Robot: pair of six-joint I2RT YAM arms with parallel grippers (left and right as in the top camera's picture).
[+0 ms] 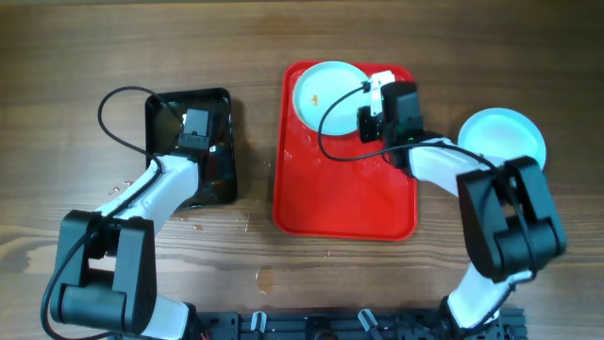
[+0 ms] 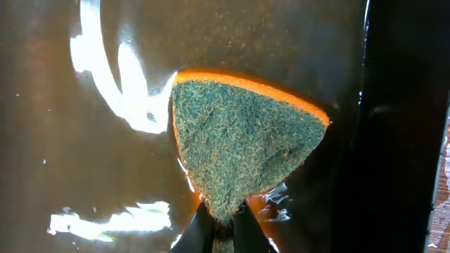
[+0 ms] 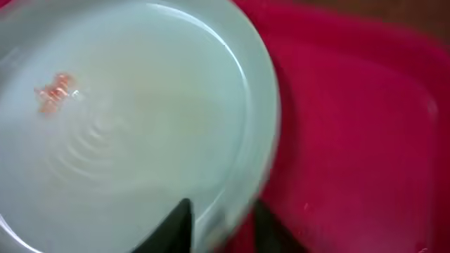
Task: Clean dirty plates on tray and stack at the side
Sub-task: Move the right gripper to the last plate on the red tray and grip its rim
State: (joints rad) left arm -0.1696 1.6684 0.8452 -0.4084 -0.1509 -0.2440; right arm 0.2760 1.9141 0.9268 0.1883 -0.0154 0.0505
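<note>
- In the tray's [image 1: 344, 203] far-left corner lies the smeared plate [image 1: 321, 93] — right pincer [image 3: 221, 212] at its near-right rim, fingers [image 3: 179, 225] apart astride the edge.
- Left of the tray, left pincer [image 2: 223, 214] clamped on a sponge [image 2: 242, 140] — the farther arm.

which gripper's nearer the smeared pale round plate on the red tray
Right: right gripper at the rim of the plate; left gripper over the black tray, holding a green sponge.
</note>
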